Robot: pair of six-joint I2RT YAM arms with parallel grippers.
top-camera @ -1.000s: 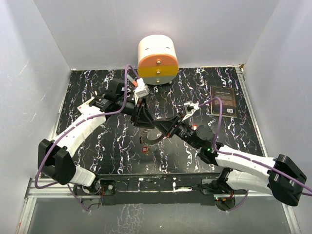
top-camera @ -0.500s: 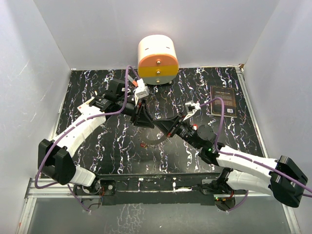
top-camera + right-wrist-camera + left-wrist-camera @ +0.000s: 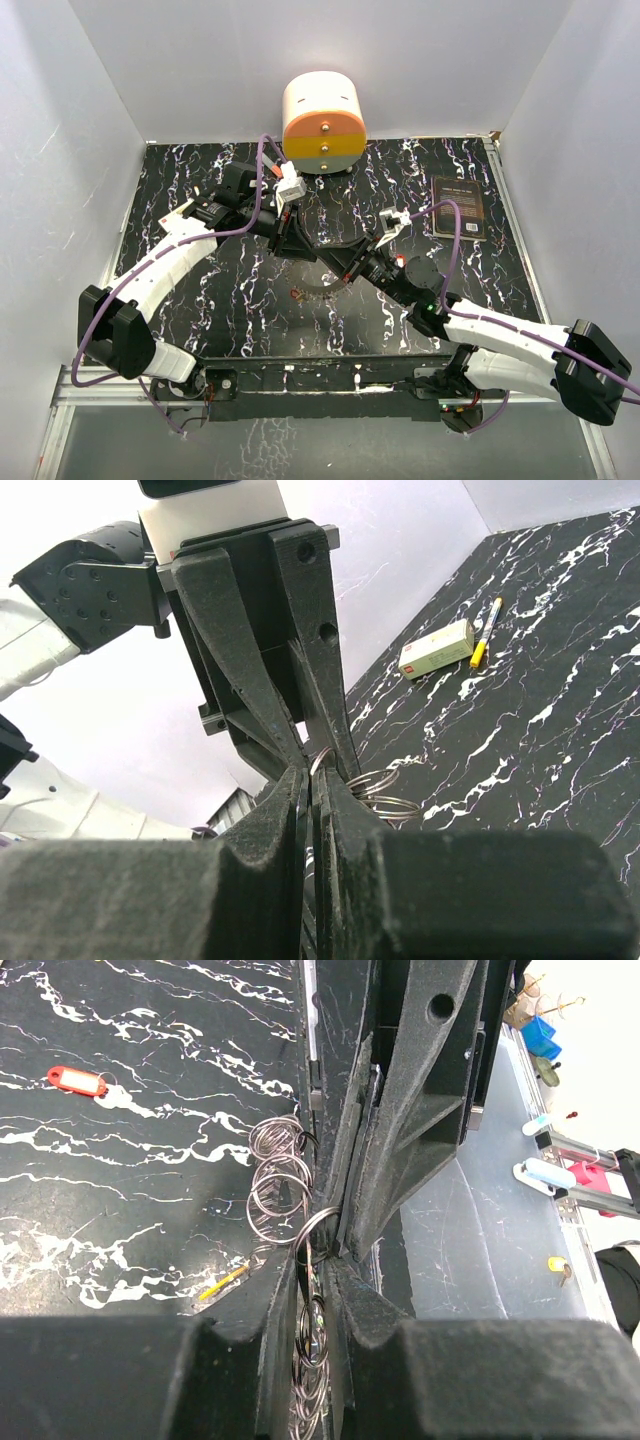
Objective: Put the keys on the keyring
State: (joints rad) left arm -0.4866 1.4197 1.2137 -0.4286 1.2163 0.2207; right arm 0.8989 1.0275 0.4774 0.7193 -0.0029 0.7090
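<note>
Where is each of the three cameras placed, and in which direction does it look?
Top external: above, behind the bases, looking down at the black marbled table; left arm and right arm show.
Left wrist: on the left arm, facing the linked silver wire rings; left gripper shows.
Right wrist: on the right arm, facing the rings; right gripper shows.
Wrist views share the rings.

This was a robotics lab, set up as an enclosed test cell. Plain white walls (image 3: 70, 150) rose behind and to both sides of a cream-and-orange drawer unit (image 3: 323, 125), boxing in a black, white-veined bench (image 3: 180, 180). At the bench edge opposite the drawer unit, a white left arm (image 3: 165, 260) and right arm (image 3: 500, 335) were bolted to a mounting frame (image 3: 320, 378). Purple cables (image 3: 263, 160) looped along both arms, toward the drawer unit.
</note>
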